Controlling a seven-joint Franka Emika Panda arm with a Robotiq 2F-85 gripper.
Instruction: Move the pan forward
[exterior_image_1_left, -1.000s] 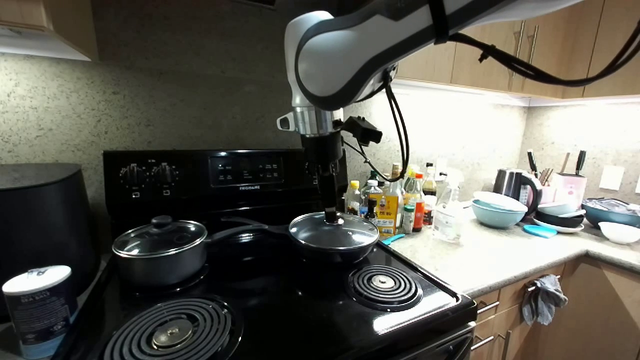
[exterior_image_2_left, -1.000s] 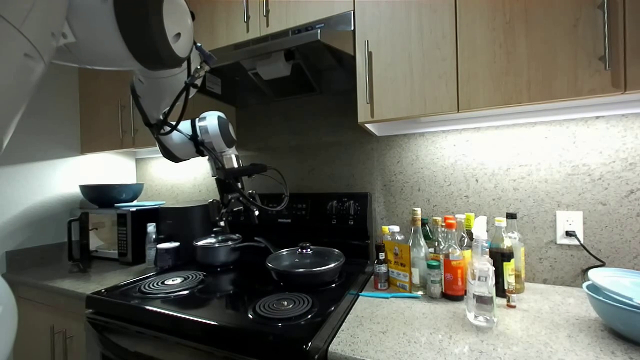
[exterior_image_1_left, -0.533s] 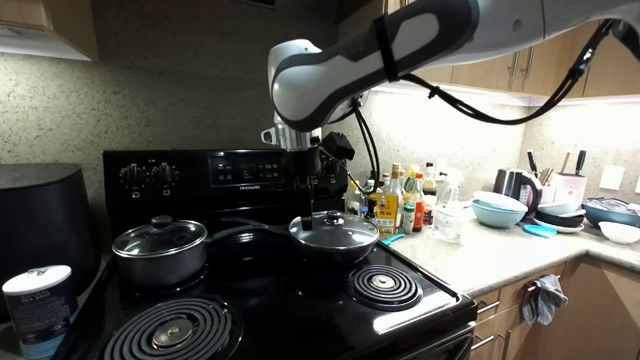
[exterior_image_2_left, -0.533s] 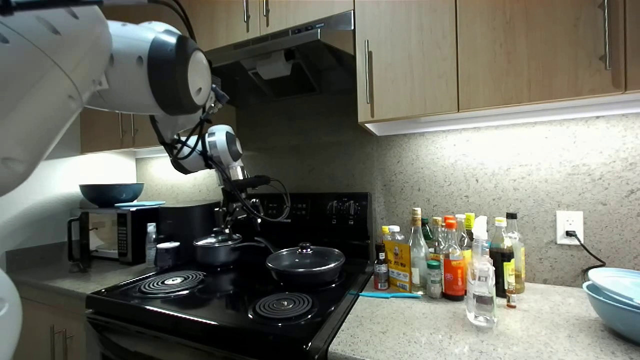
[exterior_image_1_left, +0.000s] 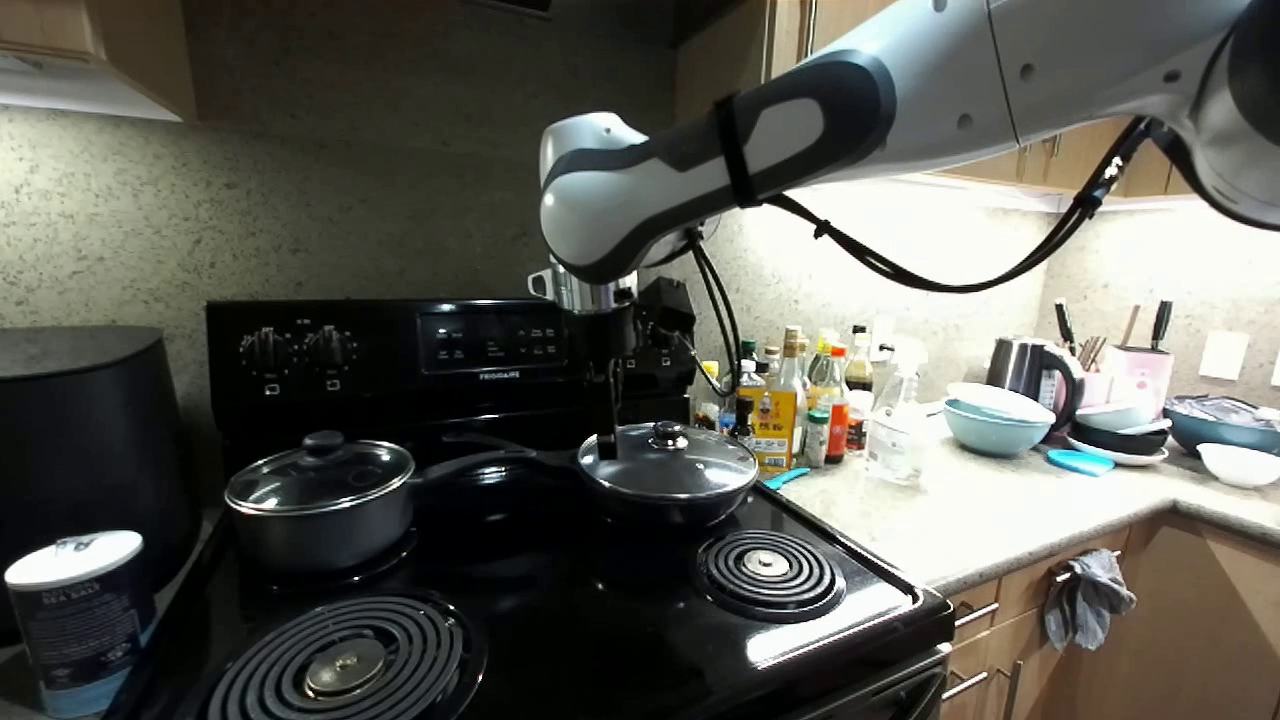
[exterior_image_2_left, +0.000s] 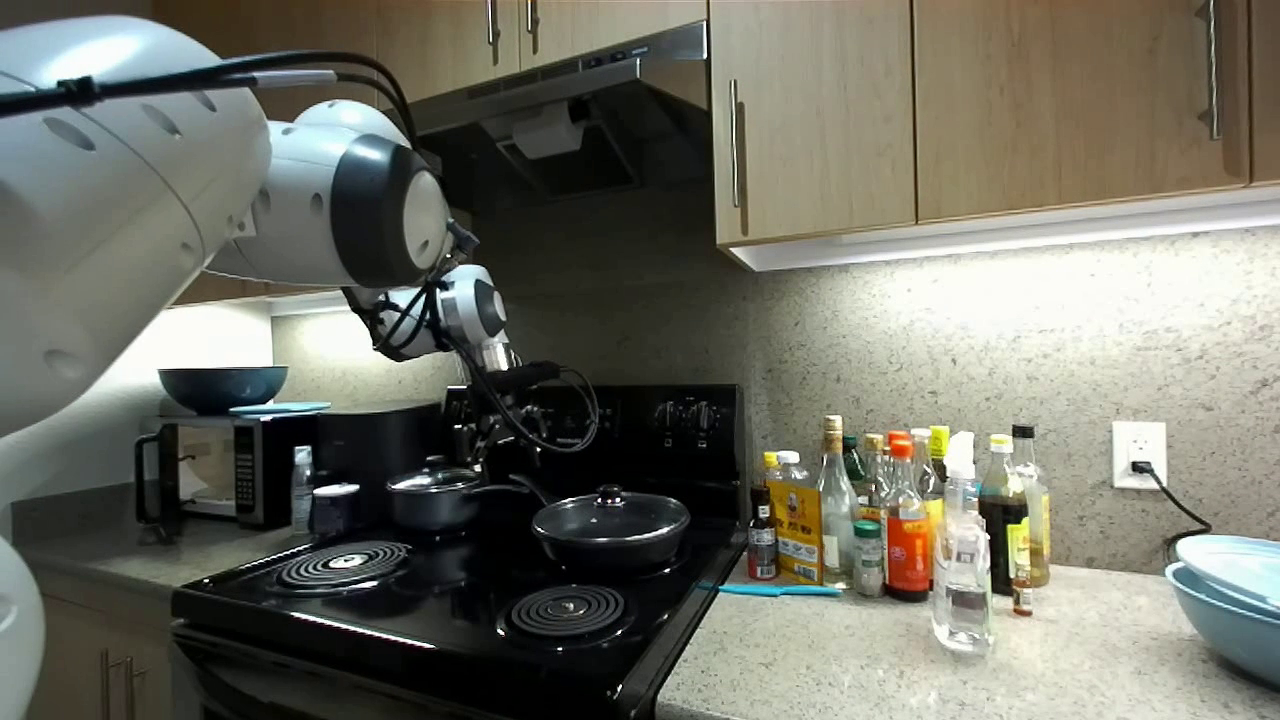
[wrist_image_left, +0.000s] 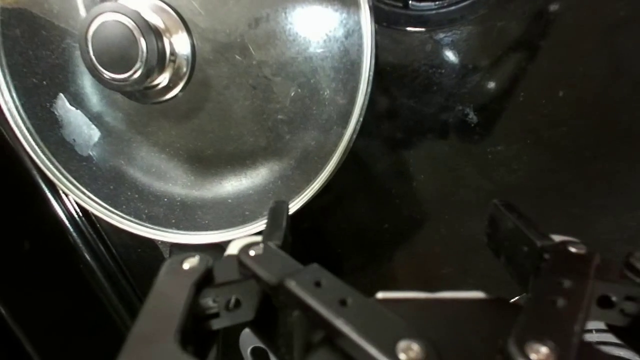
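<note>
Behind the black stove (exterior_image_1_left: 560, 620) rises a speckled wall (exterior_image_2_left: 1000, 350); near the stove's back right corner sits the pan (exterior_image_2_left: 611, 532), glass lid (wrist_image_left: 270, 110) on. Near it, toward the back edge, the claw (wrist_image_left: 390, 210) hangs with its jaws spread wide.

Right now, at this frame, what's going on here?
A robot arm reaches over the stove, its claw open and holding nothing. The pan, to be moved forward, sits at the back with its glass lid on. In the wrist view, one finger overlaps the lid's edge; whether it touches is unclear. A lidded pot stands at the back too, on the other side.
</note>
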